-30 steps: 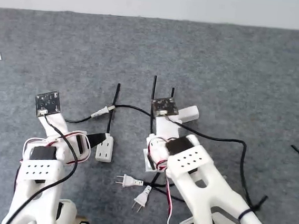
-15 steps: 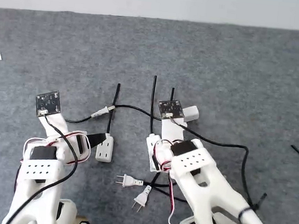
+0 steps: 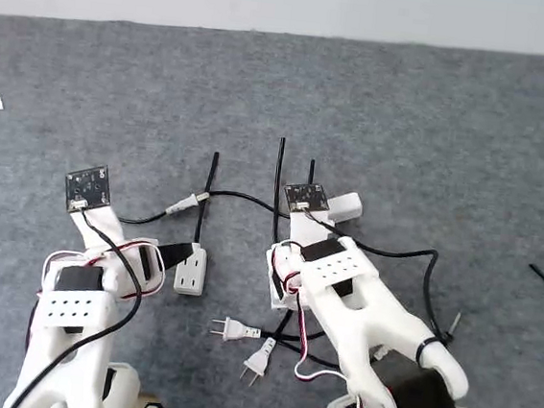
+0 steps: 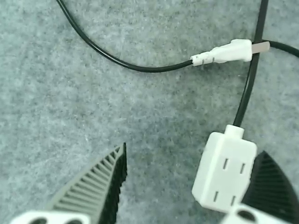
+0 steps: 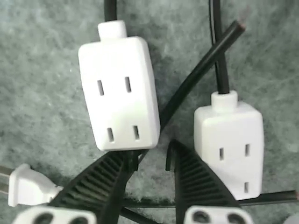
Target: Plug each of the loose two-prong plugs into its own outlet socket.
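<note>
Two arms stand over a grey worktop (image 3: 435, 114). Leftmost, the left gripper (image 4: 187, 156) is spread wide, with the left outlet block (image 4: 224, 172) just beside one finger. Between the arms lie the farther plug (image 3: 231, 330) and the nearer plug (image 3: 257, 362). They are likely light, rigid and small, best pinched across the moulded body behind the prongs, as stiff cords may tug. Rightward, the right gripper (image 5: 149, 154), jaws barely apart, hangs near the middle outlet block (image 5: 119, 88) and the right outlet block (image 5: 229, 140).
</note>
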Controlling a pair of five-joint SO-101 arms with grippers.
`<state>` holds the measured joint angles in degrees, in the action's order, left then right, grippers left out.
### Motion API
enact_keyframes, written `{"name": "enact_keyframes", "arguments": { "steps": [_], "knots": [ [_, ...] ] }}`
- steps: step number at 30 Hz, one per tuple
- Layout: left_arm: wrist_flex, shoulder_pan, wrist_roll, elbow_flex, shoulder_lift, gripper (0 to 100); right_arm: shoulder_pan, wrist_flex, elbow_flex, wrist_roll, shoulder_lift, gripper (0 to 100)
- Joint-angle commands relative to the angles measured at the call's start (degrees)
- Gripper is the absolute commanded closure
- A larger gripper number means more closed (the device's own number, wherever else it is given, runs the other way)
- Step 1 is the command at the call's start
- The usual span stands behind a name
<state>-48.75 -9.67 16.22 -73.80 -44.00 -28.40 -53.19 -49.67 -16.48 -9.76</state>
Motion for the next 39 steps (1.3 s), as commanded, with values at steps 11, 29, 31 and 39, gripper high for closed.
{"name": "enact_keyframes", "arguments": {
  "steps": [11, 29, 31, 39],
  "knots": [
    [0.9, -0.4, -0.4, 1.2, -0.3, 61, -1.5, 4.9, 5.4, -0.7, 1.1, 87.6],
    [0.9, -0.4, -0.4, 1.1, -0.3, 61, 7.5, 5.8, 6.4, -0.3, 3.1, 99.1],
    [0.9, -0.4, -0.4, 1.1, -0.3, 61, 7.5, 5.5, 6.4, -0.3, 1.4, 99.1],
    [0.9, -0.4, -0.4, 1.1, -0.3, 61, 10.5, 1.5, 6.6, 2.5, -14.5, 99.1]
  ]
}}
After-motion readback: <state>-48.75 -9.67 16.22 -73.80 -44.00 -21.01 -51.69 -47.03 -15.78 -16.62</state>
